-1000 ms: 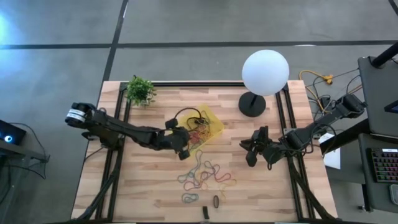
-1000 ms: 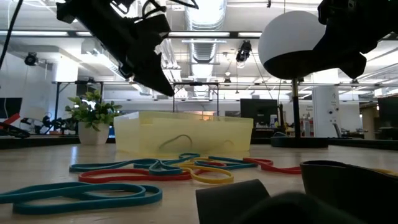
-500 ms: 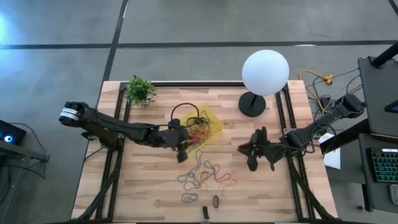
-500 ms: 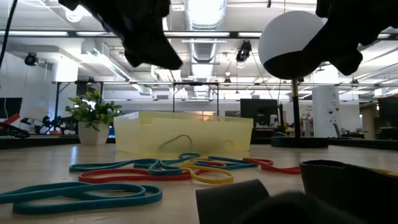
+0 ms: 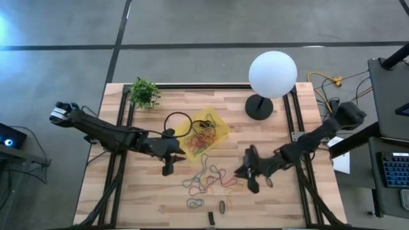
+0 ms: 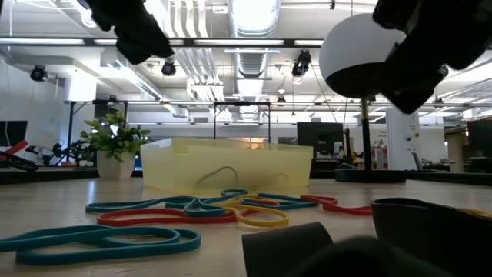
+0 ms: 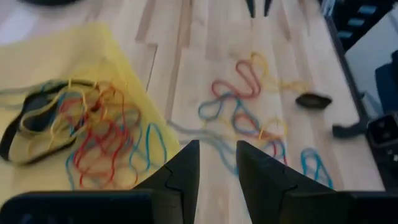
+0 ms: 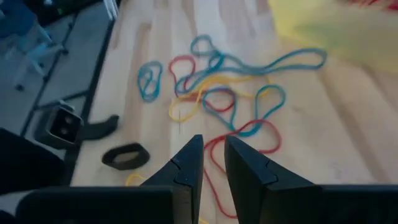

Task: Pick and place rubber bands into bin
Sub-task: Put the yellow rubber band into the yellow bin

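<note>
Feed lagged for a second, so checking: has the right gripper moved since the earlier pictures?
Yes. In the high view the right gripper has moved away from the lamp base, toward the loose rubber bands on the table.

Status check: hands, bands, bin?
Left hand beside bin, open, empty. Right hand at loose rubber bands, fingers a slit apart, empty. Many bands already binned. Nothing blocking.

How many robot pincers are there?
2. The left pincer is beside the yellow bin, just off its corner; the right pincer hangs over the loose rubber bands.
</note>
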